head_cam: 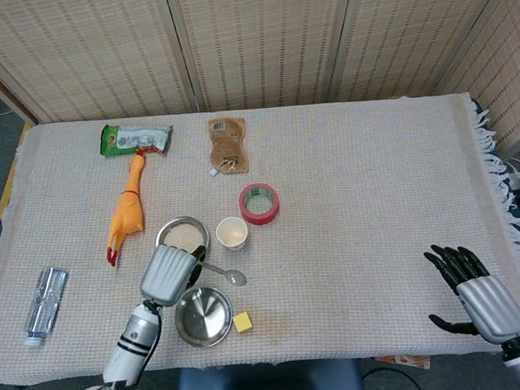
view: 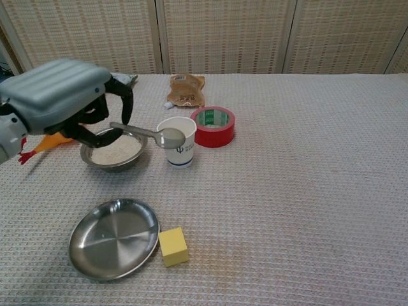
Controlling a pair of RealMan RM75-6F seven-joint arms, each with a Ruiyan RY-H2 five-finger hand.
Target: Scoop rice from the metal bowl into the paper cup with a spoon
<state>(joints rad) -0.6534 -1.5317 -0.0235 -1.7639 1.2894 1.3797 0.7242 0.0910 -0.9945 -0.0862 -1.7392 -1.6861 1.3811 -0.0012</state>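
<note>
My left hand (head_cam: 167, 273) (view: 57, 95) grips a metal spoon (view: 143, 132) by its handle, lifted off the table. The spoon's bowl (head_cam: 236, 276) points right; in the chest view it overlaps the rim of the white paper cup (view: 178, 145) (head_cam: 232, 233). I cannot tell whether rice lies in it. The metal bowl of rice (view: 115, 152) (head_cam: 182, 234) stands just left of the cup, partly hidden by my hand in the head view. My right hand (head_cam: 476, 291) hovers open near the table's front right corner, far from all of this.
An empty metal bowl (view: 115, 237) and a yellow block (view: 173, 246) lie near the front edge. Red tape (view: 213, 125) sits right behind the cup. A brown pouch (head_cam: 228, 145), green packet (head_cam: 136, 138), rubber chicken (head_cam: 126, 213) and plastic bottle (head_cam: 44, 304) lie further off.
</note>
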